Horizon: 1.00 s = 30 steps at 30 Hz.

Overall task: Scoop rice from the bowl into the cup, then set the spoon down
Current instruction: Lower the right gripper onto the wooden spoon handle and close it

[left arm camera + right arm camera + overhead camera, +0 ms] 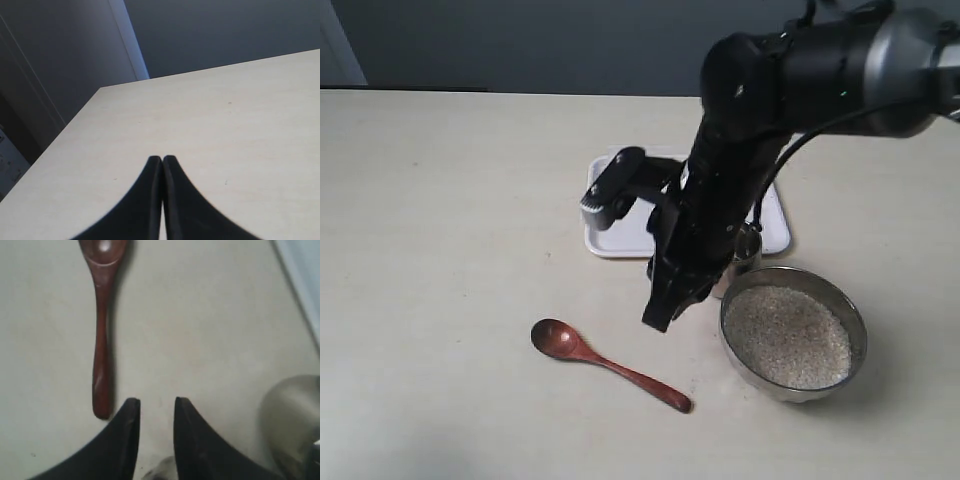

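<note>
The dark reddish-brown spoon [610, 367] [101, 340] lies flat on the table, its oval bowl to the left and its handle pointing right. My right gripper [656, 320] [155, 402] hangs well above the table, behind the handle end, open, with only bare table between its fingers. The wide steel bowl [855, 322] stands to the right, holding the white rice [787, 336]. The small steel cup [748, 252] stands behind it, mostly hidden by the right arm. My left gripper [162, 159] is shut on nothing over bare table and is out of the exterior view.
A white tray [616, 237] lies behind the right arm, beside the cup. A blurred steel wall [292, 420] shows at the edge of the right wrist view; whether it is cup or bowl I cannot tell. The table edge [100, 90] and a dark wall show in the left wrist view.
</note>
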Tool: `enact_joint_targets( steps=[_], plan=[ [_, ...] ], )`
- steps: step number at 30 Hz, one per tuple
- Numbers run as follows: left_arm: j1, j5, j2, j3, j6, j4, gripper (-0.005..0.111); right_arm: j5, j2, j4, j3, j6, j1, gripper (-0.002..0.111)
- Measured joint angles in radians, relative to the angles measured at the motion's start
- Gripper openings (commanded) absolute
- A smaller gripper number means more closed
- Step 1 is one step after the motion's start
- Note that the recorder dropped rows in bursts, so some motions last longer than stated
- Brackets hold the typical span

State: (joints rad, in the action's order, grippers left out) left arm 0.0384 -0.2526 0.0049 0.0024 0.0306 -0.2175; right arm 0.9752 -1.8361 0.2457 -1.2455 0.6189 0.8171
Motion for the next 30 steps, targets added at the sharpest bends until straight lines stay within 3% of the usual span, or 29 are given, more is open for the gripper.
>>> enact_joint_targets(
  steps=[12,18,30],
  plan=[
    [0.000,0.000,0.000,0.000,0.000,0.000,0.001,0.036,-0.092,0.002,0.000,-0.009,0.089,0.025],
    [0.000,0.000,0.000,0.000,0.000,0.000,0.001,0.062,-0.092,0.018,0.000,-0.011,0.121,0.049],
    [0.000,0.000,0.000,0.000,0.000,0.000,0.001,0.049,-0.136,0.023,-0.002,-0.066,0.140,0.049]
  ],
)
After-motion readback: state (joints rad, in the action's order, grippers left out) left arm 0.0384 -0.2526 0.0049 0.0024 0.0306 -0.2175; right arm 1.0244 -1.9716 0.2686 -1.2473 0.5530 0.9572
